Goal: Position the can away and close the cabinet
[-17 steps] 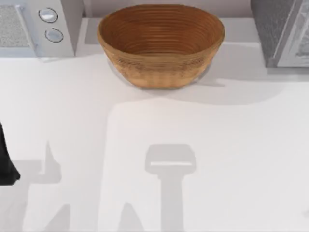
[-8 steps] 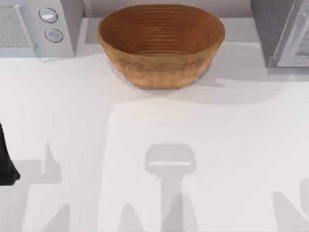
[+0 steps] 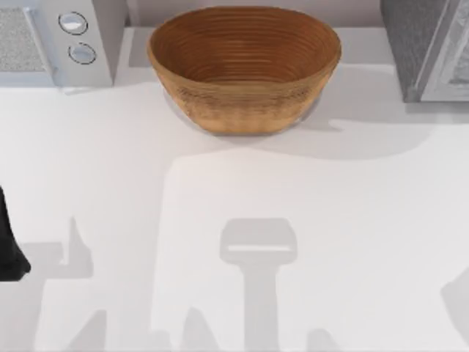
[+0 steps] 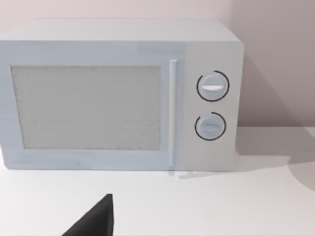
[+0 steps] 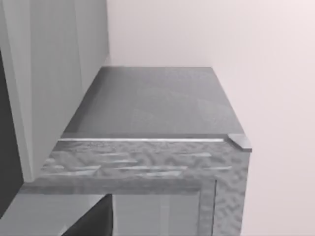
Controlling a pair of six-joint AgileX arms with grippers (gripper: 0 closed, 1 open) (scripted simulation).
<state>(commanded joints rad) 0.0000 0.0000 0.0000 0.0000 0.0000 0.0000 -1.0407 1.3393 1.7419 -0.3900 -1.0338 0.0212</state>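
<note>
The can is out of view. The grey cabinet stands at the table's back right corner. The right wrist view looks down on the cabinet's flat top and textured front edge from close above, with a pale grey panel standing upright beside it. A dark part of my right gripper shows at that view's edge. My left arm is parked at the table's left edge. A dark tip of my left gripper points toward the microwave.
A large wicker basket sits at the back middle of the table, with nothing visible inside. A white microwave with two round dials stands at the back left, its door shut. Arm shadows fall across the front of the white table.
The shadows along the table's front and right edge have shifted, and a larger one now lies at the right edge. The left arm, basket and microwave have not moved.
</note>
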